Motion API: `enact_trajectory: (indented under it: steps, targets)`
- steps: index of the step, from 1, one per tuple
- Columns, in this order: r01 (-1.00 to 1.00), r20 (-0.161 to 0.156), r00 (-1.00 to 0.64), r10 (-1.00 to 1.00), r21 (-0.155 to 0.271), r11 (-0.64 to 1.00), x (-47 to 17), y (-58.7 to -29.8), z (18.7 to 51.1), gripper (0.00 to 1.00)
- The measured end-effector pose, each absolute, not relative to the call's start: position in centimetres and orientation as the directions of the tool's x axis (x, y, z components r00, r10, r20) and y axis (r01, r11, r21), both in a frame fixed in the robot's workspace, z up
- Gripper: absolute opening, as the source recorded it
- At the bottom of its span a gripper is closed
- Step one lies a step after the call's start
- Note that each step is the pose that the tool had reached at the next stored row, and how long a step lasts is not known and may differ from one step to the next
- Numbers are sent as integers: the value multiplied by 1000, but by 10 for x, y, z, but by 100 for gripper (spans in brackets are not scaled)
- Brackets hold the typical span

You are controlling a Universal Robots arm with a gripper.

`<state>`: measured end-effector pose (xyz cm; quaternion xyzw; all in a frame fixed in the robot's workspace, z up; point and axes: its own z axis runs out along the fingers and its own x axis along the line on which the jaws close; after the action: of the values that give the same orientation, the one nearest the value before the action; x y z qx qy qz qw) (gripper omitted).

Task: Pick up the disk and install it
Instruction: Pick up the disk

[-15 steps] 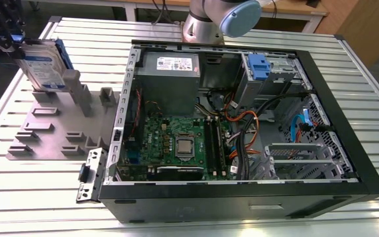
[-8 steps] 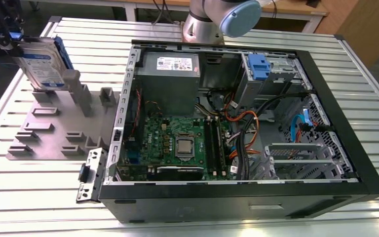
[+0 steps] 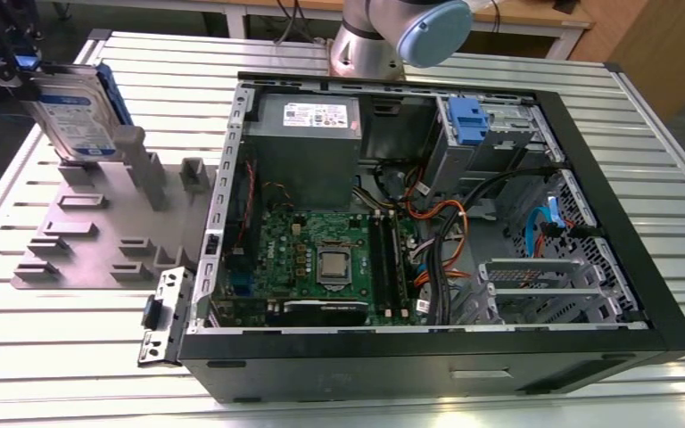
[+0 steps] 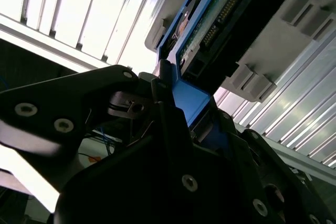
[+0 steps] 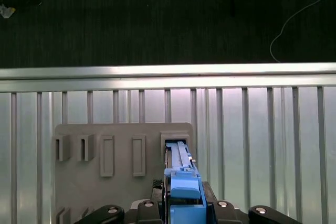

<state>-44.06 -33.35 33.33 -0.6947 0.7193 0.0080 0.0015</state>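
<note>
The disk (image 3: 72, 118), a silver hard drive with a white-and-blue label in a blue carrier bracket, stands on edge at the far corner of the grey fixture plate (image 3: 93, 259), at the exterior view's left. Its lower end is at the fixture's upright posts. My gripper (image 3: 19, 73) is at the drive's upper end, shut on it. In the first wrist view the disk (image 5: 182, 182) shows edge-on, its far end at a slot of the fixture (image 5: 121, 135), with my gripper (image 5: 184, 207) around it. In the second wrist view the black fingers (image 4: 165, 103) clamp the blue bracket (image 4: 191, 98).
An open black computer case (image 3: 438, 348) lies on the slatted metal table (image 3: 69, 357), right of the fixture. Inside are a grey power supply (image 3: 307, 134), a motherboard (image 3: 318, 259), cables and a drive bay with a small blue latch (image 3: 467, 118). The arm's base (image 3: 378, 40) stands behind the case.
</note>
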Motion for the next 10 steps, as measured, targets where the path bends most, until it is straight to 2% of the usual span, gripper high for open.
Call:
enact_trajectory:
  steps: [10]
  targets:
    - [-999, -13, -35, -999, 9, 35, -441, -333, 337, 37]
